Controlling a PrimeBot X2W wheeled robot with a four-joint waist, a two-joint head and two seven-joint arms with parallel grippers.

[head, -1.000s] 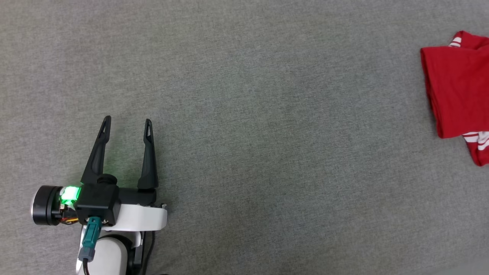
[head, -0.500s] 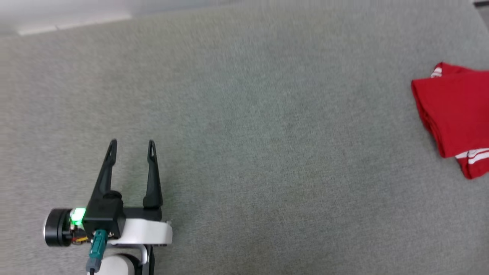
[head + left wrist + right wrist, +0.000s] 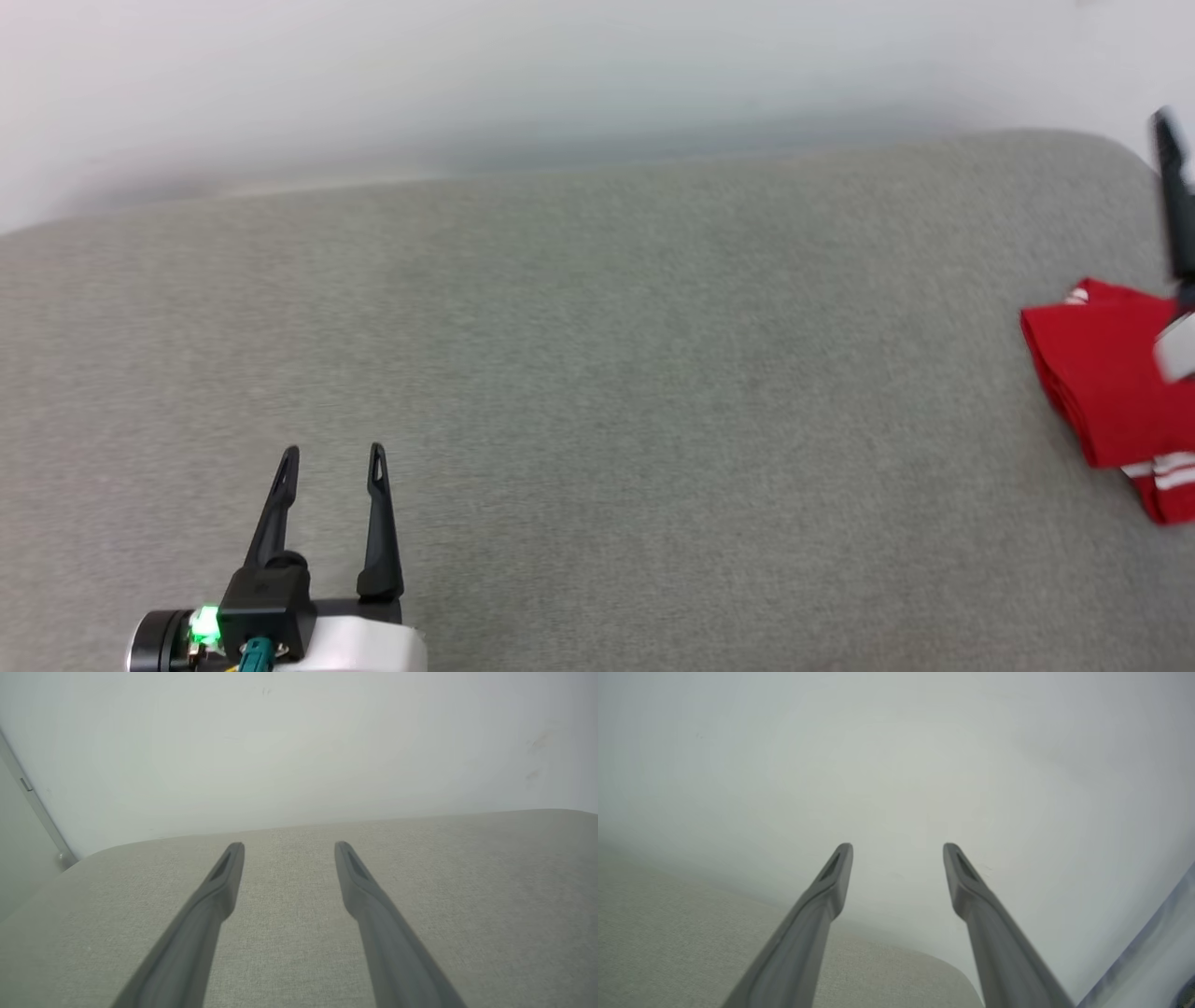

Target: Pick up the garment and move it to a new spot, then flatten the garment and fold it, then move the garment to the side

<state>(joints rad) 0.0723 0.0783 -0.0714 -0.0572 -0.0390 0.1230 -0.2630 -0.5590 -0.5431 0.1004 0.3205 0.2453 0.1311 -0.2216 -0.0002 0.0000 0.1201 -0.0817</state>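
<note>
The garment (image 3: pixel 1102 383) lies on the bench (image 3: pixel 653 373) at its right side, cut by the head view's right edge. The left tool (image 3: pixel 334 450) stands over the bench's near left part, well apart from the garment, pointing toward the far edge. One finger (image 3: pixel 1174 205) of the right tool (image 3: pixel 898 844) rises at the head view's right edge, crossing the garment's far part, near the bench's far right corner. The wall (image 3: pixel 560 75) stands behind the bench's far edge. In the right wrist view, the right tool points at the wall, the bench corner below it.
</note>
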